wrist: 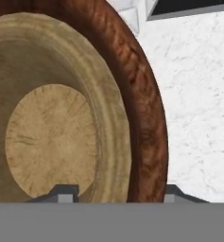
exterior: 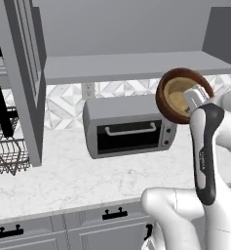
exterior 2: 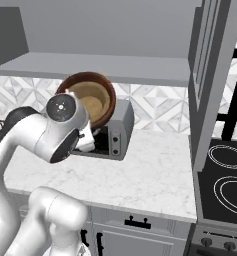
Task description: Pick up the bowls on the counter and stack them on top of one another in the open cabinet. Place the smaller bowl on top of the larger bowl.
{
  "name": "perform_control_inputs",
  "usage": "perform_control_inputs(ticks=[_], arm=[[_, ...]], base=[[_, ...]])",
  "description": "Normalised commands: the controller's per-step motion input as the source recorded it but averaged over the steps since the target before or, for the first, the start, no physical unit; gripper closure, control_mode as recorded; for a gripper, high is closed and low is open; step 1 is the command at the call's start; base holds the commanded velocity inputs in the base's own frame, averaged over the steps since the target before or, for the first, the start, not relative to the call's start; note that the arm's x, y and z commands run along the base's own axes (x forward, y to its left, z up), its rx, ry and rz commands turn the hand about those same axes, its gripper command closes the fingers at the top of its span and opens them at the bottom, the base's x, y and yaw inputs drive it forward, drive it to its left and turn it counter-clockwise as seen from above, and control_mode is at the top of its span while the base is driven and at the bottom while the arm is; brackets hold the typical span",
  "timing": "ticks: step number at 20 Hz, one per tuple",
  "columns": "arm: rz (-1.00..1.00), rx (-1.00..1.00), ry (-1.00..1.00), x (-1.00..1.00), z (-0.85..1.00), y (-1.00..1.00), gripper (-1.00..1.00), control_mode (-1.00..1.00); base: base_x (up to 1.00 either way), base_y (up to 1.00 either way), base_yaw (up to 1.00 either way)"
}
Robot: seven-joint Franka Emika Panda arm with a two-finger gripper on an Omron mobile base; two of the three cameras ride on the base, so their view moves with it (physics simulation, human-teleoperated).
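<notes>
Reddish-brown larger bowl (exterior: pixel 162 95) tilted, aloft before toaster oven (exterior: pixel 129 128) | gripper (wrist: pixel 117 193) pinching its rim | above bench (exterior: pixel 78 171)

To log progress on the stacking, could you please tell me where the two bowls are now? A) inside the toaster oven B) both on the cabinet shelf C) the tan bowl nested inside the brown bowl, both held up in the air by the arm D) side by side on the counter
C: the tan bowl sits inside the brown bowl, lifted below the shelf and tilted.
</notes>
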Motion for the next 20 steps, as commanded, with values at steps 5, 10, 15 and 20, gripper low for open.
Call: perform_control_inputs(ticks=[5,10,15,20], arm=[[0.00,0.03,0.00,0.64,1.00,0.30,1.00,-1.00],[0.00,0.09,0.01,1.00,1.00,0.00,1.00,-1.00],[0.00,0.04,0.01,0.92,0.40,-0.06,1.00,-1.00],[0.00,0.00,0.03,0.94,-0.09,-0.08,1.00,-1.00]], base=[[0.00,0.00,0.00],[0.00,0.00,0.00],[0.00,0.00,0.00],[0.00,0.00,0.00]])
